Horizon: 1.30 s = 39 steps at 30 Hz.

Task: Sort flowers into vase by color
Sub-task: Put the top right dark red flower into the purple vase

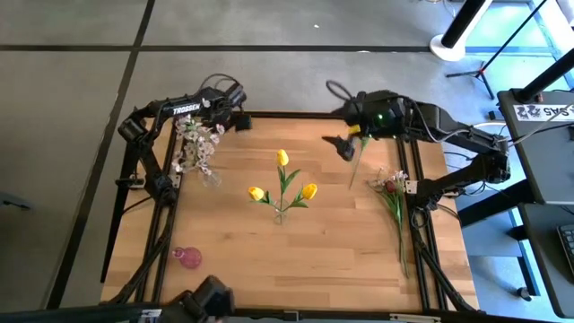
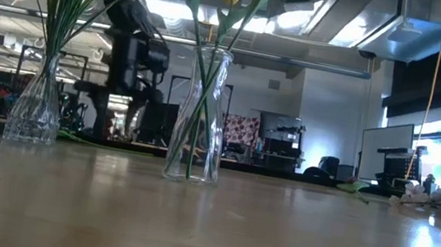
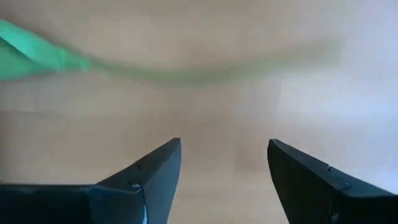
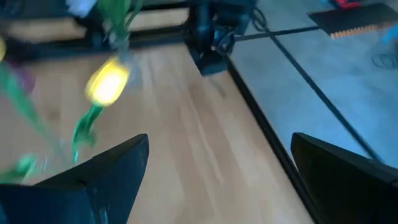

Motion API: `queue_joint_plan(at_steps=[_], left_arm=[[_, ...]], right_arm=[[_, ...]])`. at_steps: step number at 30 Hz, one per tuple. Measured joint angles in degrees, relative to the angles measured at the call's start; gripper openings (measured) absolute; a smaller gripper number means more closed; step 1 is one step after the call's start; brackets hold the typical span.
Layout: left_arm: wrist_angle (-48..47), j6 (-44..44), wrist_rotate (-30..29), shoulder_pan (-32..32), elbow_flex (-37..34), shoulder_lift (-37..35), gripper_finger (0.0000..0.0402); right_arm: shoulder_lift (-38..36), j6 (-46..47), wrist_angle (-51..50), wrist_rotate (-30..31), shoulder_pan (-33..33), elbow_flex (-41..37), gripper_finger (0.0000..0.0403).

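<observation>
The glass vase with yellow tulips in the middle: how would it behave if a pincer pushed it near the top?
The vase looks tall and narrow, so it would probably tip. Clear glass is likely slippery and breakable. The long tulips may make it top-heavy.

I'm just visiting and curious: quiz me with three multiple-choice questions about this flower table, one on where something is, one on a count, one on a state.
1. Where does the vase of yellow tulips stand?
A. mid-table
B. on the floor
C. at the table's right edge

2. How many yellow tulip heads are in that vase?
A. one
B. three
C. five

3. How are the right gripper's fingers?
A. spread apart, empty
C. clamped on a vase
B. shut on a tulip

Answers:
1. A, the high view shows the vase in the middle of the wooden table.
2. B, three yellow heads show from above.
3. A, the right wrist view shows bare wood between them.
</observation>
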Motion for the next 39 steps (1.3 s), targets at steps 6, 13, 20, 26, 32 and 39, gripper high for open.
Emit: queue_joint_plan(at_steps=[6,13,20,26,32,39], left_arm=[[9.55,-33.02,-6.91,4.16,-3.30,-0.04,0.0232],[9.08,-54.01,-10.57,8.75,-4.89,-0.02,0.0232],[6.25,-69.54,-11.17,11.02,-7.24,1.69,0.0231],[10.06,-67.94,-9.16,15.02,-7.98,2.67,0.0228],[7.94,-70.44,-8.88,16.86,-7.69,2.78,0.0169],[6.55,-68.49,-8.15,16.61,-7.84,2.52,0.0057]], right_arm=[[1.12,2.76,4.10,-2.10,-3.99,0.00,0.0390],[2.40,4.64,4.47,-1.99,-4.19,0.00,0.0390],[3.42,7.18,3.12,-1.08,-4.70,0.00,0.0390],[3.37,9.01,0.87,-3.12,-8.26,0.00,0.0390],[3.37,9.98,1.26,-5.62,-9.57,0.00,0.0390],[0.65,9.89,-0.03,-5.12,-9.57,0.00,0.0390]])
